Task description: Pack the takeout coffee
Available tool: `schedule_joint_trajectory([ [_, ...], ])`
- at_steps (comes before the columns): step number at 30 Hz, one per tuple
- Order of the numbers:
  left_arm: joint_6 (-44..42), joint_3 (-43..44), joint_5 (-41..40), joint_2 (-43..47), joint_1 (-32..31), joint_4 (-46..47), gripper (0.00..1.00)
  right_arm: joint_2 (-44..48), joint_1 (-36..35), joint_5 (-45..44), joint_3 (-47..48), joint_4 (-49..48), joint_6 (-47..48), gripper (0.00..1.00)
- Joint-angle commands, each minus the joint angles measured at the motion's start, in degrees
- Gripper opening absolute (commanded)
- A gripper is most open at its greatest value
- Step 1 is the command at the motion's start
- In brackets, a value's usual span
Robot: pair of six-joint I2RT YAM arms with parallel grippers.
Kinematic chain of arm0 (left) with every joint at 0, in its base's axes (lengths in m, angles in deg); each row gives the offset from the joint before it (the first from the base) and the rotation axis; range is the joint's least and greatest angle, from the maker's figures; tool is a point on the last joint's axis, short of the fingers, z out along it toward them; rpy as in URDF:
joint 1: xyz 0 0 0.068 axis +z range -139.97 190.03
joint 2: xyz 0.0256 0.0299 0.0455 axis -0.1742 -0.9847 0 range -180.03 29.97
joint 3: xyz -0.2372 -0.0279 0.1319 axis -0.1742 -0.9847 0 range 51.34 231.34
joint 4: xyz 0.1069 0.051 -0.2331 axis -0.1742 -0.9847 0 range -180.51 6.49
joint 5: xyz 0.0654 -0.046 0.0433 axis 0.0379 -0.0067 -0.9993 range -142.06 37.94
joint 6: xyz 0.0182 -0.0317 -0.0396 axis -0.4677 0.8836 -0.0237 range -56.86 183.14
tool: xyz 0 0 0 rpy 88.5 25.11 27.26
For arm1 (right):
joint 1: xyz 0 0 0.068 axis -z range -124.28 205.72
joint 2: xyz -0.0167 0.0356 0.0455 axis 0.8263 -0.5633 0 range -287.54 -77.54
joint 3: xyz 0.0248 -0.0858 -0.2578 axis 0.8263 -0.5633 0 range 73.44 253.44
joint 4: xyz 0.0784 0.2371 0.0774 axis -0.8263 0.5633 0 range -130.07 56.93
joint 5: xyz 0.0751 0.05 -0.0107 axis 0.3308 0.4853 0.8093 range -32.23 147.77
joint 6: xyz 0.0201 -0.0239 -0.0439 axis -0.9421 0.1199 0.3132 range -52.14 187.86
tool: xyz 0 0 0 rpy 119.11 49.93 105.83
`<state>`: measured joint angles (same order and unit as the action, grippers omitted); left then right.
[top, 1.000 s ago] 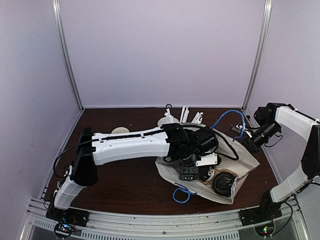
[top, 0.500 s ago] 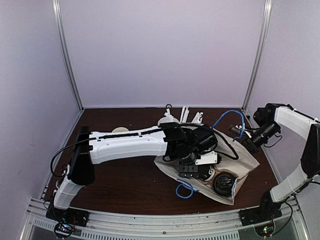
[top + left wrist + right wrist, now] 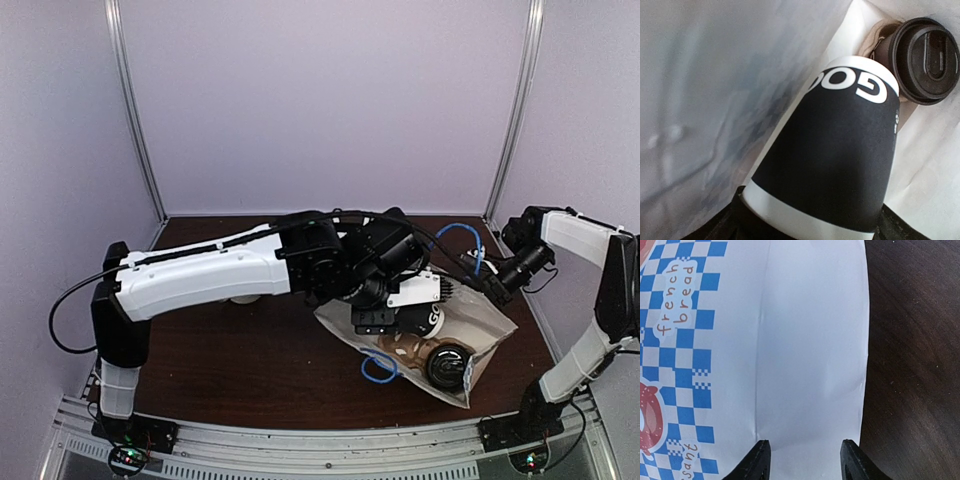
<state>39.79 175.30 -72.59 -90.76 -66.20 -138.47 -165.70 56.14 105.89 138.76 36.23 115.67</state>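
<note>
A black takeout coffee cup [image 3: 840, 165] with white lettering lies on its side in the mouth of the white paper bag [image 3: 490, 330]. My left gripper [image 3: 812, 220] is shut on its near end, a jaw on each side. The same cup [image 3: 428, 320] shows in the top view at the end of my left arm. The second takeout coffee cup lies deeper in the bag, its black lid [image 3: 927, 60] facing me, the lid [image 3: 448, 365] also visible from above. My right gripper [image 3: 802, 445] hovers open over the bag's outer paper [image 3: 810, 340] at its far right edge.
The bag has blue cord handles, one [image 3: 380, 368] at the front and one [image 3: 462, 235] at the back near my right gripper [image 3: 495, 285]. White stirrers [image 3: 375, 228] stand at the back. Bare dark table [image 3: 915, 365] lies right of the bag.
My left arm has swung, its elbow moving left, and the gripper with the cup has risen. The bag stayed about where it was. My right gripper barely moved.
</note>
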Motion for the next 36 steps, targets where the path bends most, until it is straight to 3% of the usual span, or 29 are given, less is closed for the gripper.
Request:
schedule_joint_trajectory([
  [1,-3.06,1.00,-6.26,4.94,-2.74,0.69,0.81,-2.78,1.11,2.49,3.13,-0.03,0.26,0.52],
  [11,-4.71,2.07,-15.79,9.17,-6.56,-3.13,0.82,-7.54,3.28,2.13,6.51,-3.36,-3.83,0.51],
  [18,-9.01,0.91,-34.01,14.04,-9.43,-4.77,0.84,-9.15,5.11,-0.62,6.40,-6.47,-6.06,0.51],
  [24,-2.03,-5.26,-48.09,17.48,-9.46,-17.61,0.86,-8.82,5.11,-0.39,5.03,-7.35,-5.52,0.52],
  [31,8.55,-6.07,-48.23,17.94,-9.40,-29.05,0.85,-7.88,5.11,-0.13,2.97,-7.30,-4.17,0.52],
  [36,8.13,-20.07,-42.41,17.08,-9.46,-29.14,0.85,-6.27,5.11,-0.60,2.09,-6.99,-3.22,0.52],
])
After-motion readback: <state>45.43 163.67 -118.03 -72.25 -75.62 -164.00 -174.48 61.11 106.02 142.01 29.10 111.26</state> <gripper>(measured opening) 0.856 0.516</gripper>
